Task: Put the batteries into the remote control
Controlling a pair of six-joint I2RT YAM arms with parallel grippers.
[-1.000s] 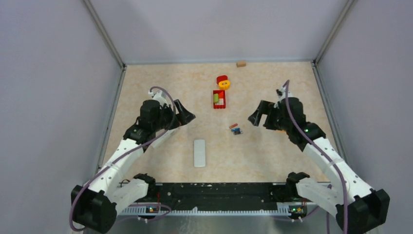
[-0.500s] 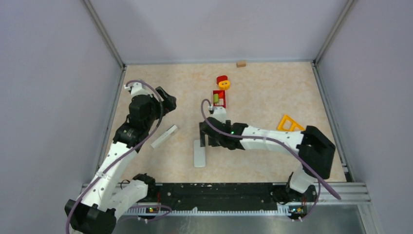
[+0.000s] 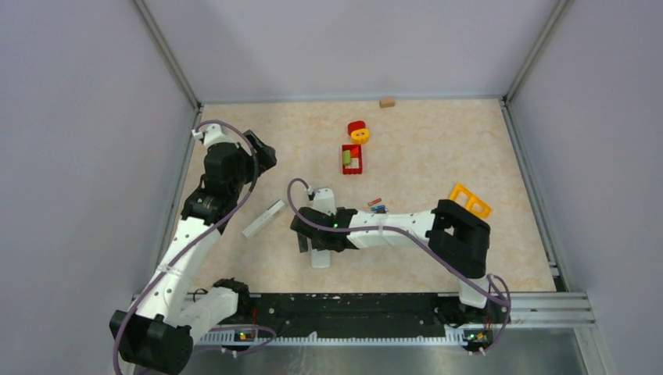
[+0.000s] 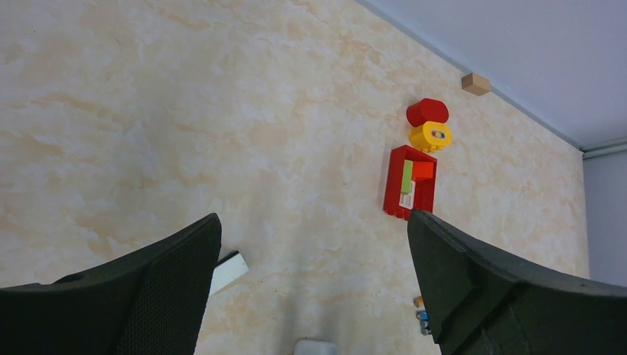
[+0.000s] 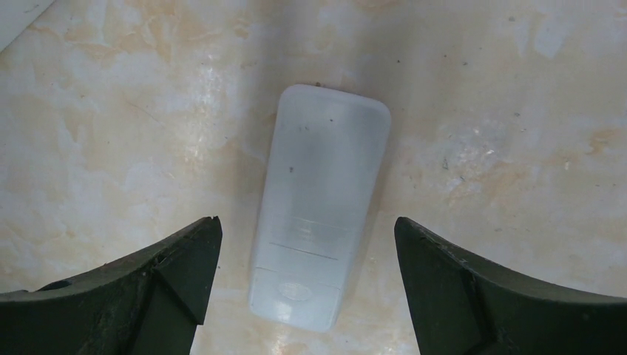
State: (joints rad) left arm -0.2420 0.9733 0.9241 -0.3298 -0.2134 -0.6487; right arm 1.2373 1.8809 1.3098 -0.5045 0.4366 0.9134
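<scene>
A white remote (image 3: 320,258) lies face down near the front centre, and in the right wrist view (image 5: 319,207) its back cover is closed. My right gripper (image 3: 306,234) hovers open over it, and in its own view (image 5: 304,222) one finger stands on each side without touching. The batteries (image 3: 378,206), one reddish-brown and the rest blue and dark, lie loose right of the remote; they also show in the left wrist view (image 4: 421,314). My left gripper (image 3: 262,152) is open and empty at the back left, as its own view (image 4: 312,222) shows.
A slim white remote with a dark edge (image 3: 263,219) lies left of centre, also in the left wrist view (image 4: 228,270). A red block tray (image 3: 352,158), a yellow and red piece (image 3: 358,131), a tan block (image 3: 387,101) and a yellow frame (image 3: 469,199) lie farther back and right.
My right arm has swung from the right side across to the white remote and come nearer and left over it. My left gripper has drawn back to the far left.
</scene>
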